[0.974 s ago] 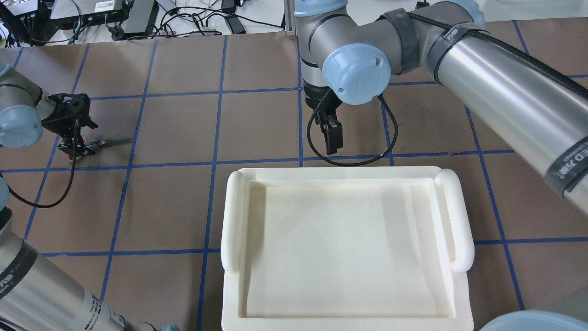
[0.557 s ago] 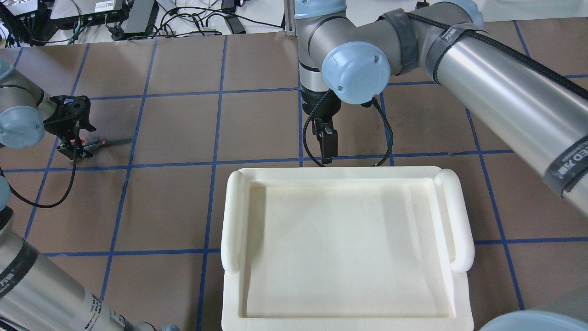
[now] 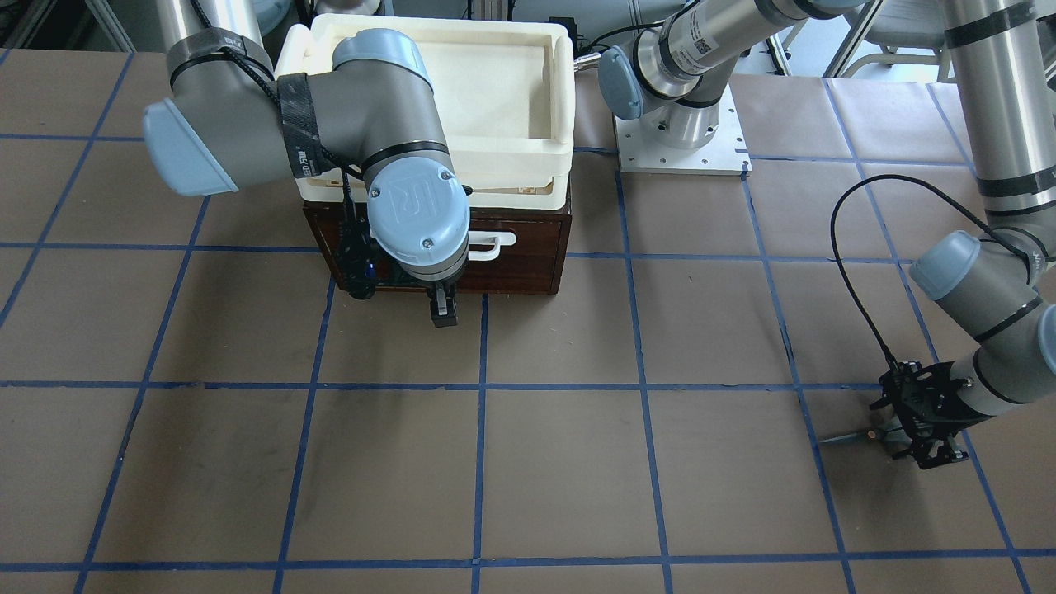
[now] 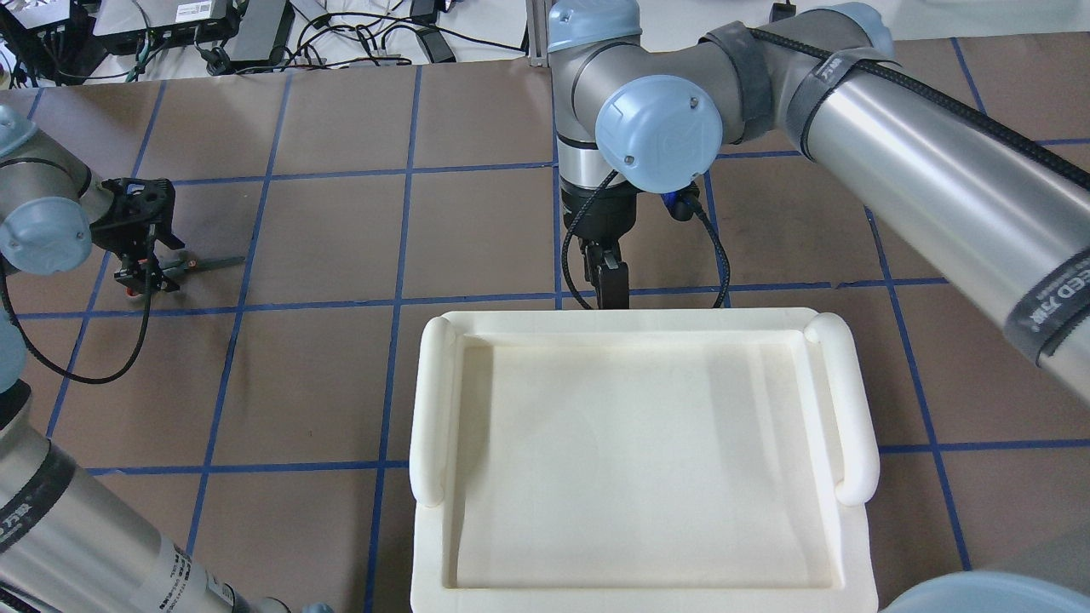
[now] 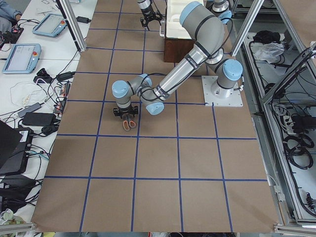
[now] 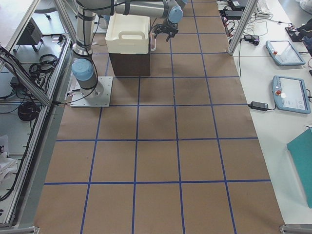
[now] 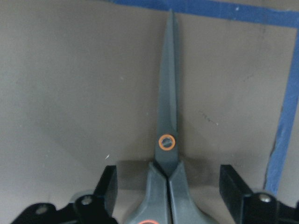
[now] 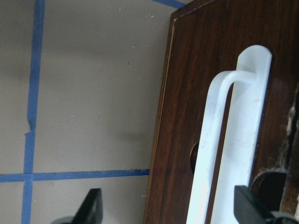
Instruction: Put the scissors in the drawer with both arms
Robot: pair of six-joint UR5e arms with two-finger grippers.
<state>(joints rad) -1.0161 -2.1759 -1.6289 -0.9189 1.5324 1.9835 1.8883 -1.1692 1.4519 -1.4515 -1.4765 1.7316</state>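
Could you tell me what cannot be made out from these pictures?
1. Inside of the drawer: no view shows it; in the overhead view the tray covers the drawer whole.
2. Loops of the scissors: cut off by the left wrist view's lower edge.
3. Whether the right gripper touches the handle: the right wrist view shows its fingertips, but not how near the handle they are.

The tray (image 4: 430, 409) sits on the drawer (image 3: 528, 266), mid-worktop (image 4: 341, 238), near the robot. The right tool (image 3: 443, 313) hangs just before the drawer's handle (image 3: 495, 245). Far left, the scissors (image 7: 167, 116) lie on the worktop between the left tool (image 4: 143, 277) fingers.
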